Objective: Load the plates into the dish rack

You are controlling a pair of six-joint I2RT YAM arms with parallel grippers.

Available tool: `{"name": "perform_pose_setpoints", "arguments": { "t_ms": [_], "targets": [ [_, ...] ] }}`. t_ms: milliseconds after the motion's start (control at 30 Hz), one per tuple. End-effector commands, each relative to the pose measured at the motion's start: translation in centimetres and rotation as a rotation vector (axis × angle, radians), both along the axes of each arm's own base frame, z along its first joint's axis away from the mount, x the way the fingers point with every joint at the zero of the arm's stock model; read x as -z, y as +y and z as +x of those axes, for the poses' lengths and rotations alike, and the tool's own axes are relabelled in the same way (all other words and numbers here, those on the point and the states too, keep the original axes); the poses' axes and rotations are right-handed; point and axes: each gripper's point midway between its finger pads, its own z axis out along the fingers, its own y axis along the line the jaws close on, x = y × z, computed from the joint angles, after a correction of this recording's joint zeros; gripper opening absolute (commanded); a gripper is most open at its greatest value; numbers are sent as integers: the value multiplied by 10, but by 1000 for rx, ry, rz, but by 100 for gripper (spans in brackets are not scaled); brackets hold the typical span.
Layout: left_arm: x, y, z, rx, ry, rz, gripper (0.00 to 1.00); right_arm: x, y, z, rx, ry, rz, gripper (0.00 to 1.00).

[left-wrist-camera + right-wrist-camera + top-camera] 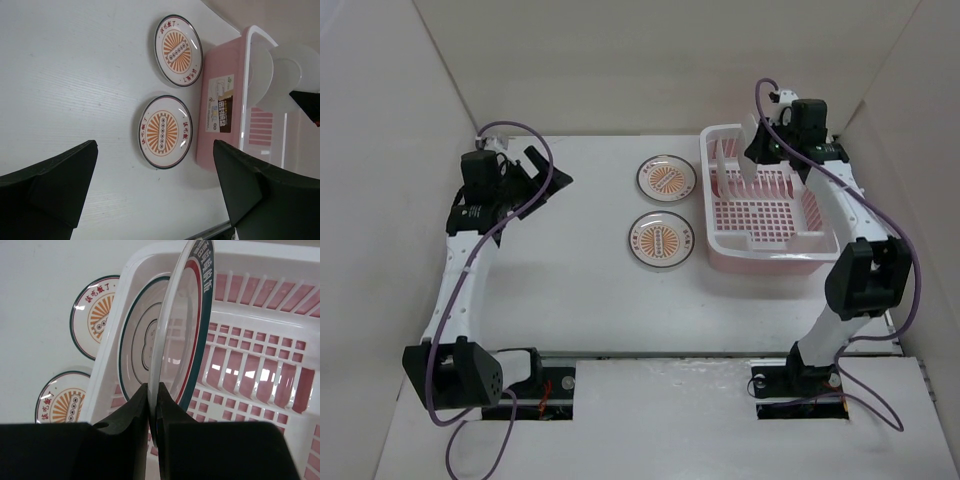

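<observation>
Plates, small, round, white. Two with orange sunburst centres lie flat on the white table (580, 290), one (665, 178) farther from the arm bases, one (660, 239) nearer, both just left of the dish rack and apart from it.

Pink rectangular plastic dish rack (770, 258), white rim, grid-slotted floor, sits on the right half of the table.

Third plate (142, 335), dark rim and pale centre motif, stands on edge inside the rack at its left end.

Fourth plate (185, 325), dark green rim band with a red line, is upright just beside the third, above the rack floor. Right gripper (152, 390) pinches its upper rim, fingers narrow, one on each face.

Left gripper (155, 185) hangs over the table's far left, well apart from the plates, jaws wide, nothing between them.
</observation>
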Motion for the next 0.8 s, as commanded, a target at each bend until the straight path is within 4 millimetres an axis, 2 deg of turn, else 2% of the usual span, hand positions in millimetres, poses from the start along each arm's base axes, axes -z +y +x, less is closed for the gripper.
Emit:
{"name": "perform_pose_setpoints", "arguments": {
  "t_ms": [0, 67, 100, 133, 167, 200, 233, 333, 467, 767],
  "targets": [
    [-13, -1, 6, 20, -49, 30, 100, -37, 3, 10, -41, -130, 4, 0],
    [-13, -1, 6, 20, -49, 30, 100, -30, 2, 13, -37, -116, 1, 0],
    [-13, -1, 6, 20, -49, 30, 100, -20, 2, 11, -37, -94, 0, 0],
    [-13, -1, 6, 20, -49, 30, 100, -22, 1, 13, -29, -104, -4, 0],
    [-10, -1, 7, 20, -40, 30, 100, -10, -1, 14, -18, -80, -11, 0],
    [-10, -1, 7, 24, -43, 37, 100, -10, -1, 14, -18, -80, -11, 0],
    [-14, -1, 8, 24, -53, 38, 100, 1, -1, 15, -18, -57, -12, 0],
    [-11, -1, 9, 24, -44, 37, 100, 12, -1, 15, -14, -36, -5, 0],
    [-7, -1, 11, 24, -34, 37, 100, 14, -2, 17, 7, -36, 7, 0],
    [-7, 1, 12, 16, -34, 42, 100, 38, -3, 21, 34, 13, -8, 0]
  ]
}}
